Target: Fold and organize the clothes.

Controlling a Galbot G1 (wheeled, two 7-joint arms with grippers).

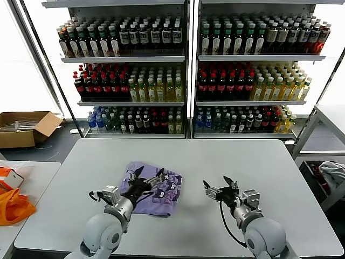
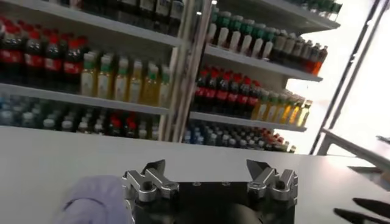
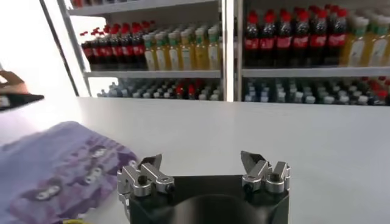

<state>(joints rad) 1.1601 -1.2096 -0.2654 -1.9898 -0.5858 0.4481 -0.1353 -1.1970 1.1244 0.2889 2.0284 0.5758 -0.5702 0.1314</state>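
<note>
Head view: both end effectors spread, left end effector (image 1: 146, 177) over folded T-shirt (image 1: 161, 195), orange bag (image 1: 12, 205) aside.

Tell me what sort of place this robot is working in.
Probably a mock shop or a test lab: shelves of bottled drinks line the back, a cardboard box sits on the floor, and a lavender T-shirt lies on a plain grey table.

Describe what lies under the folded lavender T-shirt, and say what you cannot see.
The lavender T-shirt lies folded on the grey table. The left gripper hovers over it, fingers open. The shirt's lower layers and the table beneath are covered.
</note>
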